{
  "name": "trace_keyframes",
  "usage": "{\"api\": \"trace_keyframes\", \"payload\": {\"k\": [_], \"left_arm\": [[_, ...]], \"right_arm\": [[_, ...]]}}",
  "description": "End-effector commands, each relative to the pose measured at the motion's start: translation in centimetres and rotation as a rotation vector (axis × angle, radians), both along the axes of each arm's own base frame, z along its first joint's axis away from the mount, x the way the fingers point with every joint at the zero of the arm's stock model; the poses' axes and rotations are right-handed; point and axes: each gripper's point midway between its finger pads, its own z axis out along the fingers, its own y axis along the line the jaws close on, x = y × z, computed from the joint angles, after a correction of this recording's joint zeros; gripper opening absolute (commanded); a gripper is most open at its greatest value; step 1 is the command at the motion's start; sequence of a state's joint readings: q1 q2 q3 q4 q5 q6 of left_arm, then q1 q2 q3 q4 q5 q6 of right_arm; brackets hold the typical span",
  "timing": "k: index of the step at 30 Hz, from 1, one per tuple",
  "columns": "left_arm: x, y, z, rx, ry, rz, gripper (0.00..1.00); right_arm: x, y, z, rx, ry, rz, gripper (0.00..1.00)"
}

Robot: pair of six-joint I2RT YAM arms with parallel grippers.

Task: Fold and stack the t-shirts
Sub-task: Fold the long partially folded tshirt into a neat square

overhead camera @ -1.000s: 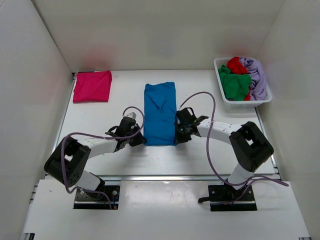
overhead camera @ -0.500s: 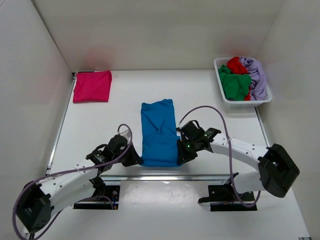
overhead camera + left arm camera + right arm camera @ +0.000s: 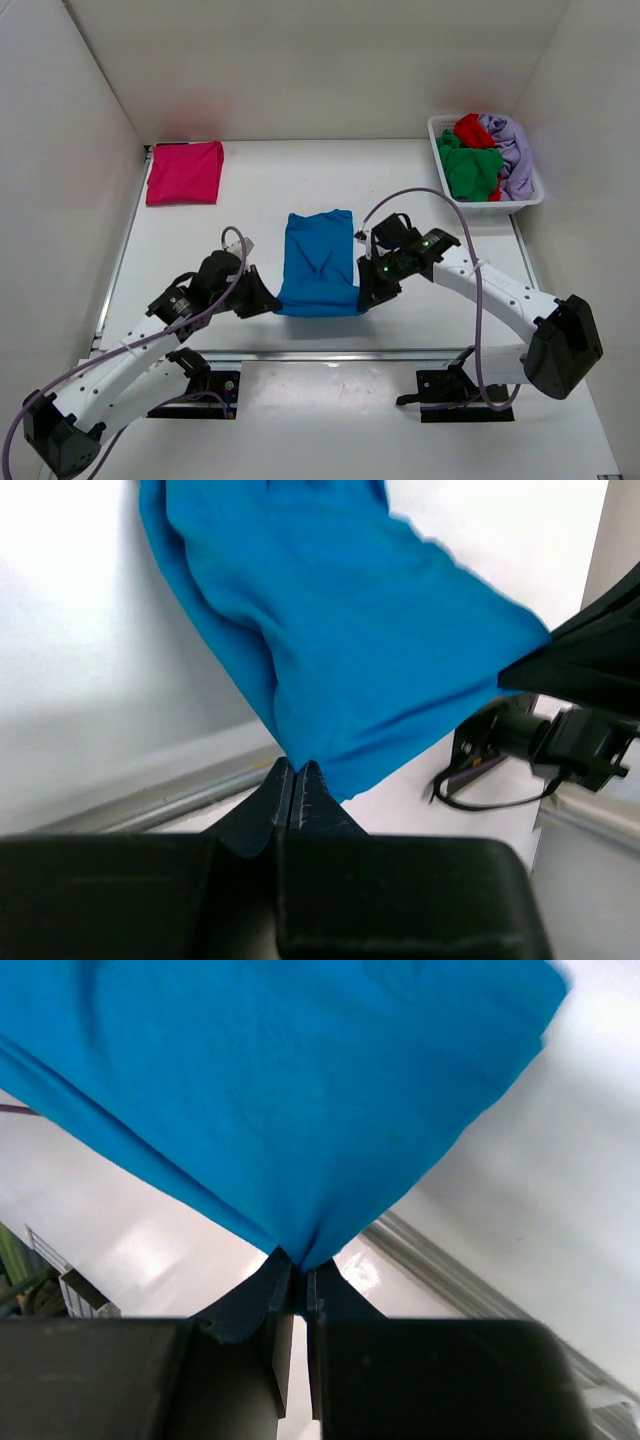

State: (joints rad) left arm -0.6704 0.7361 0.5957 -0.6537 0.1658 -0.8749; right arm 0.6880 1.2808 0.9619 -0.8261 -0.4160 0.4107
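- The blue t-shirt [image 3: 320,262] sits in the middle of the worktop [image 3: 200,250] as a narrow strip. Its far end appears to rest on the surface, and its near end is raised by both corners.
- The left fingers [image 3: 278,802] are clenched on the near-left corner and the right fingers [image 3: 280,1285] on the near-right corner. Each wrist view shows blue cloth pinched at the tips.
- We judge this to be the crosswise fold, with the near edge due to go over to the far edge.
- The next move calls for both arms to travel away together, level, with the edge taut. They should lay corner on corner before letting go.
- A folded magenta t-shirt [image 3: 185,172] lies at the far left, and we think it is the base of the stack.
- The green t-shirt [image 3: 470,170], red t-shirt [image 3: 472,130] and lavender t-shirt [image 3: 510,150] are crumpled in the white basket [image 3: 440,185] at the far right, not yet folded.
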Motion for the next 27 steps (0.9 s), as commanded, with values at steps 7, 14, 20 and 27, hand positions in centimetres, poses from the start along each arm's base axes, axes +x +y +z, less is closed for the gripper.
{"api": "trace_keyframes", "payload": {"k": [7, 14, 20, 27], "left_arm": [[5.1, 1.2, 2.9, 0.093, -0.084, 0.056, 0.00], [9.3, 1.4, 4.0, 0.080, -0.112, 0.090, 0.00], [12.4, 1.1, 4.6, 0.055, -0.145, 0.106, 0.00], [15.4, 0.3, 3.8, 0.025, -0.136, 0.116, 0.00]], "right_arm": [[3.8, -1.5, 2.1, -0.091, -0.022, 0.037, 0.00], [8.1, -1.3, 2.7, -0.084, -0.045, 0.016, 0.00], [11.7, -1.2, 3.1, -0.065, -0.078, -0.006, 0.00], [15.2, -1.5, 2.3, -0.057, -0.089, -0.034, 0.00]]}}
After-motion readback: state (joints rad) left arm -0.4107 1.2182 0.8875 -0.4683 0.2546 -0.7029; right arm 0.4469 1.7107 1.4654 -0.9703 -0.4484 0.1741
